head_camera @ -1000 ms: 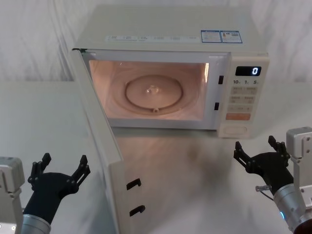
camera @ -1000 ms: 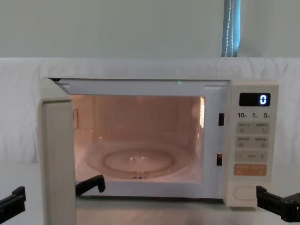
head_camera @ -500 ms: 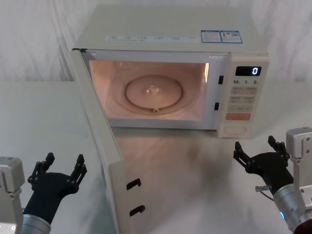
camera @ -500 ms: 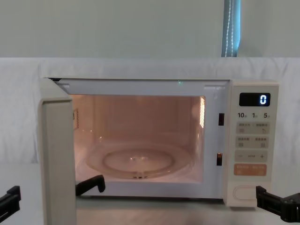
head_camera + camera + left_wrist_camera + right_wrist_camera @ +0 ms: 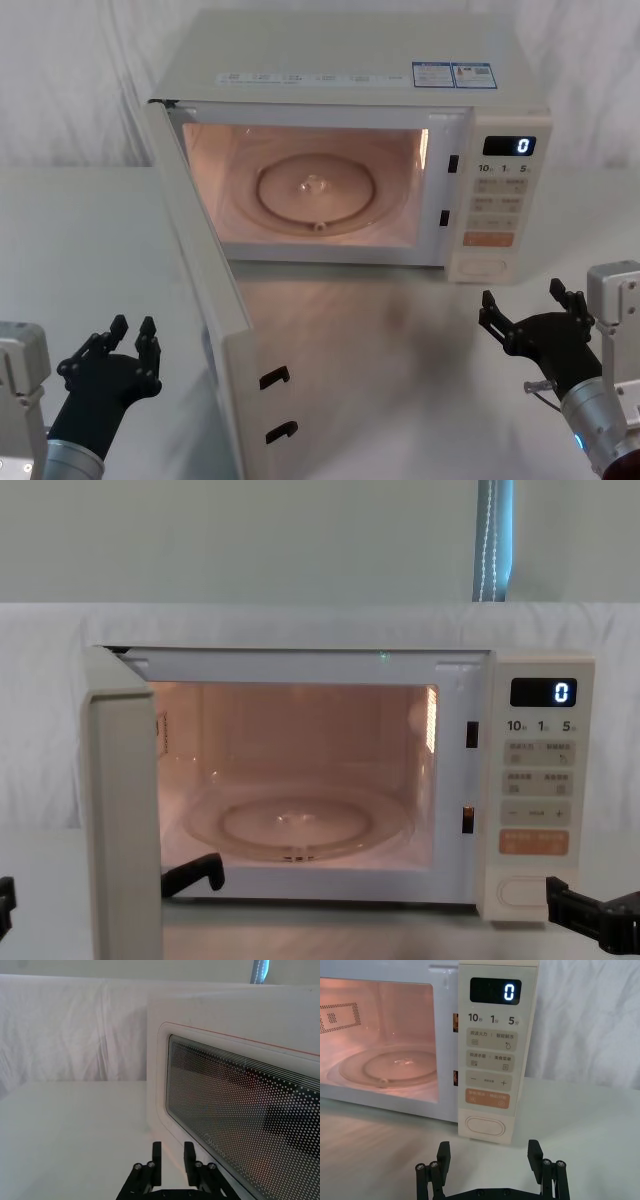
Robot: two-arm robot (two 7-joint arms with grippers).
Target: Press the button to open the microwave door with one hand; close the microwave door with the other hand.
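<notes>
The large cream microwave door [image 5: 205, 300] with its dark rounded-rectangle window stands swung wide open on the oven's left hinge, its edge pointing toward the robot; from the head view it runs from about 11 o'clock of the table's centre down to 7 o'clock. Two black latch hooks [image 5: 275, 378] stick out of its free edge. Behind it the cavity glows orange, and the round glass turntable [image 5: 317, 192] lies flat on the cavity floor.

The black blocky left gripper [image 5: 133, 338] hovers low at 8 o'clock of the head view, just outside the door's outer face and apart from it. Its fingers are drawn near together with only a narrow slot between them (the left wrist view shows the two tips side by side in front of the door's window [image 5: 250, 1120]).

The black blocky right gripper [image 5: 527, 305] hovers at 4 o'clock, near the front of the narrow cream control panel [image 5: 503, 200], whose display reads "0". Its fingers are spread wide and grasp nothing. The wide cream pill-shaped button [image 5: 485, 1125] sits at the panel's bottom, directly under the orange rectangular key [image 5: 488, 1098]; in the right wrist view it lies ahead of the spread fingertips, untouched.
</notes>
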